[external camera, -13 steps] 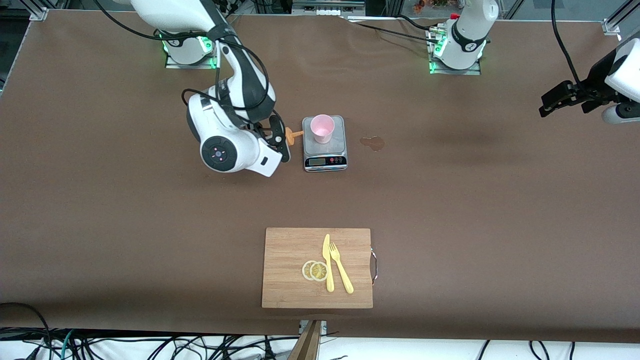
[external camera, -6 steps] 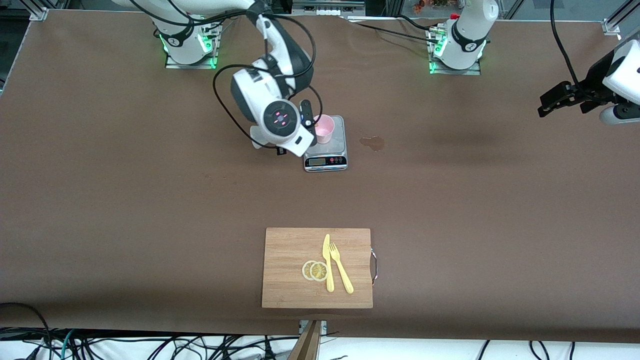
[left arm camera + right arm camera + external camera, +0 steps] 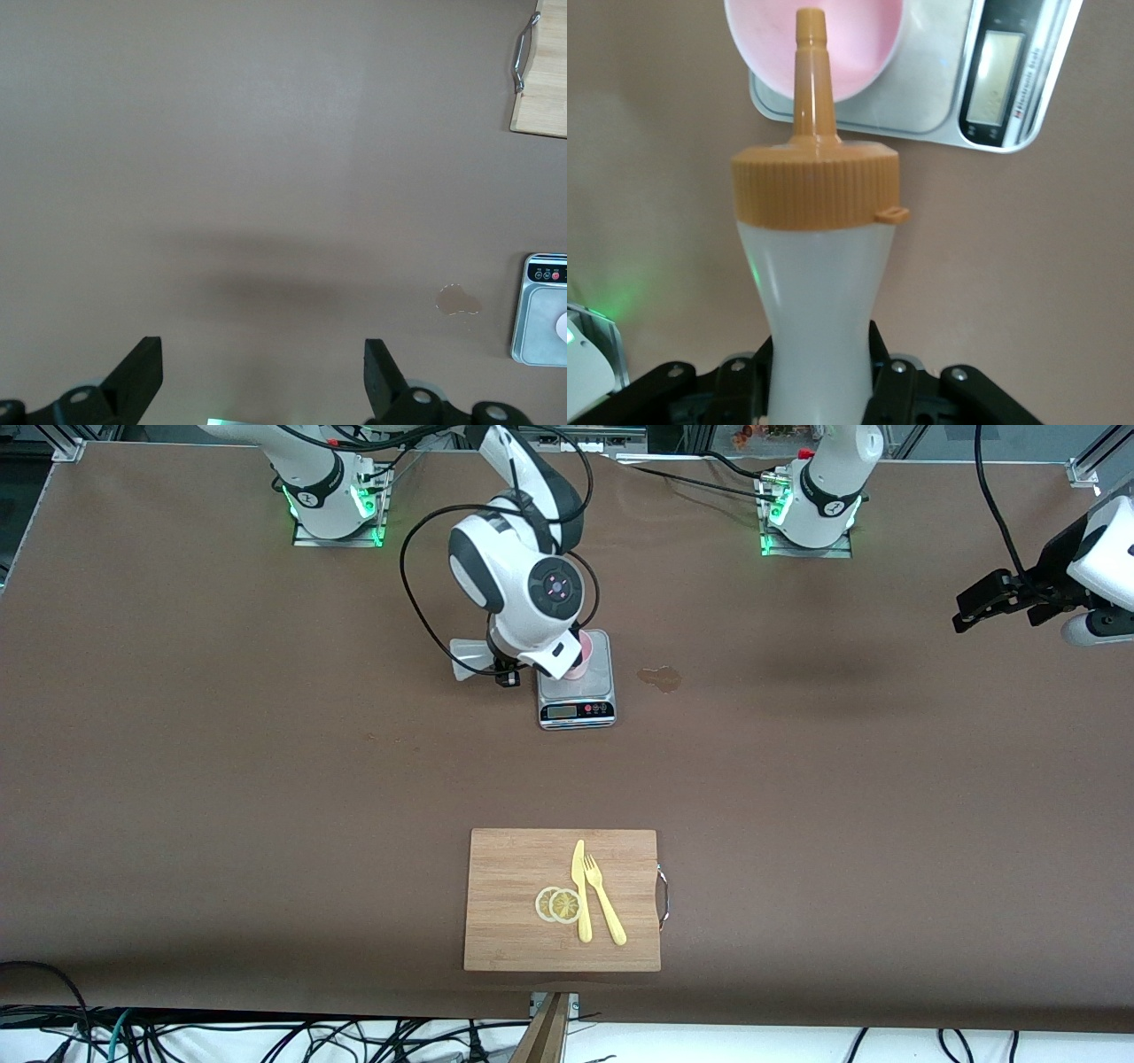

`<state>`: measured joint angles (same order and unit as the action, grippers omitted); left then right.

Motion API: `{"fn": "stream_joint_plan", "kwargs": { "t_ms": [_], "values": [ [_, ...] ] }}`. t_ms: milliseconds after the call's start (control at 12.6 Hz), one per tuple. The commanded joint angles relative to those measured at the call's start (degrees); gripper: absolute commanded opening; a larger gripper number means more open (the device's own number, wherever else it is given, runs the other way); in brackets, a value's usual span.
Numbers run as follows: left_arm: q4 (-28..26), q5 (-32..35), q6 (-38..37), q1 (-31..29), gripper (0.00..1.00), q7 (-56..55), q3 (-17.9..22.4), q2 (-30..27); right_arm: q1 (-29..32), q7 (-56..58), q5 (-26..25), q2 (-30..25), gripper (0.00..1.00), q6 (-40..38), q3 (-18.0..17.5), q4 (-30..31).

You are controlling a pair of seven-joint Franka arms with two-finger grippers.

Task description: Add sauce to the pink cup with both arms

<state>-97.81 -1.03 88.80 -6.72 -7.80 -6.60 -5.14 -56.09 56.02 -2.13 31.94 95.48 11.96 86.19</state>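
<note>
The pink cup (image 3: 581, 666) stands on a small kitchen scale (image 3: 577, 700), mostly hidden under the right arm's wrist. In the right wrist view its rim and inside (image 3: 864, 53) show clearly. My right gripper (image 3: 499, 669) is shut on the waist of the sauce bottle (image 3: 819, 292). The bottle is tipped, and its orange nozzle (image 3: 809, 62) reaches over the cup's mouth. Its whitish base (image 3: 469, 658) sticks out beside the scale. My left gripper (image 3: 977, 607) waits open over bare table at the left arm's end, with nothing between its fingers (image 3: 142, 372).
A brownish wet blotch (image 3: 660, 679) lies beside the scale toward the left arm's end. Nearer to the front camera is a wooden cutting board (image 3: 514, 868) with two lemon slices (image 3: 558, 904), a yellow knife (image 3: 580, 890) and a fork (image 3: 604, 911).
My right arm has swung from beside the scale to above the cup. It carried the bottle along, so the nozzle now sits over the cup's mouth. The left arm has not moved.
</note>
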Motion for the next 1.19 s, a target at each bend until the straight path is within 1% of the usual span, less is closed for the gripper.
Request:
{"fn": "stream_joint_plan", "kwargs": {
  "t_ms": [0, 159, 318, 477, 1113],
  "values": [
    [-1.33, 0.24, -0.03, -0.22, 1.00, 1.03, -0.16, -1.54, -3.23, -6.08, -6.03, -0.83, 0.00, -3.81, 0.43, -1.29],
    [-1.33, 0.24, -0.03, -0.22, 1.00, 1.03, -0.16, -1.54, -4.45, -10.12, -8.14, -0.92, 0.00, -6.43, 0.61, -1.38],
    [-1.33, 0.24, -0.03, -0.22, 1.00, 1.03, -0.16, -1.54, -7.17, -15.82, -12.97, -0.92, 0.00, -8.20, 0.61, -1.38],
    [-1.33, 0.24, -0.03, -0.22, 1.00, 1.03, -0.16, -1.54, -9.20, -19.18, -15.09, -0.92, 0.00, -9.61, 0.70, -1.38],
    [-1.33, 0.24, -0.03, -0.22, 1.00, 1.03, -0.16, -1.54, -9.65, -19.55, -15.80, -0.92, 0.00, -10.06, 0.70, -1.47]
  ]
}}
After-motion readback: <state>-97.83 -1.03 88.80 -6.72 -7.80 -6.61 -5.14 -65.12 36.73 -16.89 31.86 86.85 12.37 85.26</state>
